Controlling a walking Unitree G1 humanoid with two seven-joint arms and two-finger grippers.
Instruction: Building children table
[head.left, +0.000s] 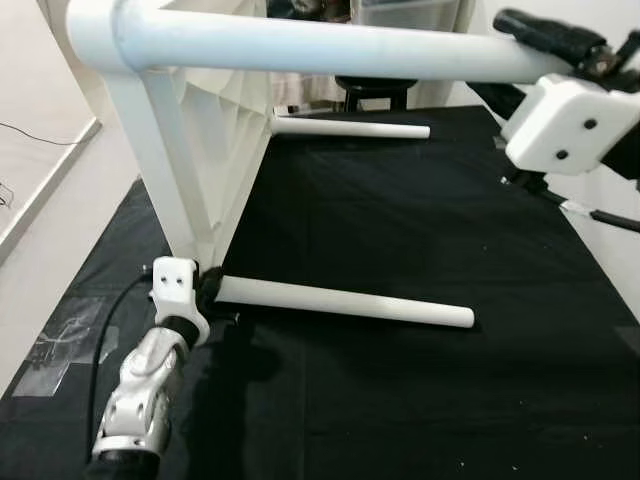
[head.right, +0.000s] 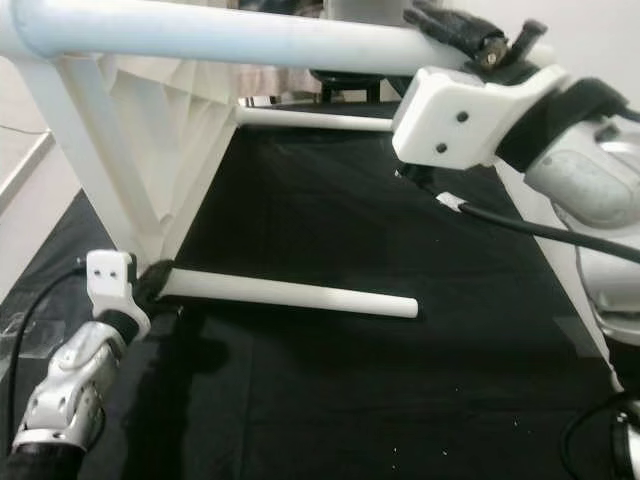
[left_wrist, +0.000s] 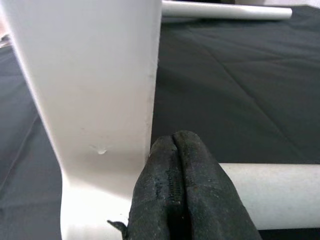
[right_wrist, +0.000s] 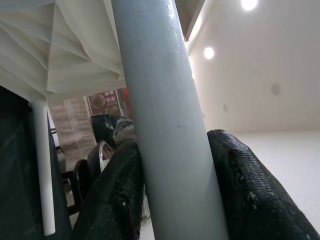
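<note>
A white children's table (head.left: 215, 130) lies on its side on a black cloth (head.left: 420, 400), its round legs sticking out level to the right. My right gripper (head.left: 560, 40) is shut on the top leg (head.left: 330, 45) near its free end; its black fingers (right_wrist: 115, 195) press on both sides of the tube. My left gripper (head.left: 208, 290) is low at the table's near bottom corner, beside the base of the lower leg (head.left: 350, 302). Its fingers (left_wrist: 165, 200) are pressed together with nothing between them, touching the frame (left_wrist: 100, 100) and the leg.
A third leg (head.left: 350, 128) lies level farther back. Pale floor (head.left: 50, 200) borders the cloth on the left, with tape patches (head.left: 60, 340) near the front corner. A dark stool (head.left: 375, 90) stands behind. A cable (head.right: 520, 228) hangs from my right arm.
</note>
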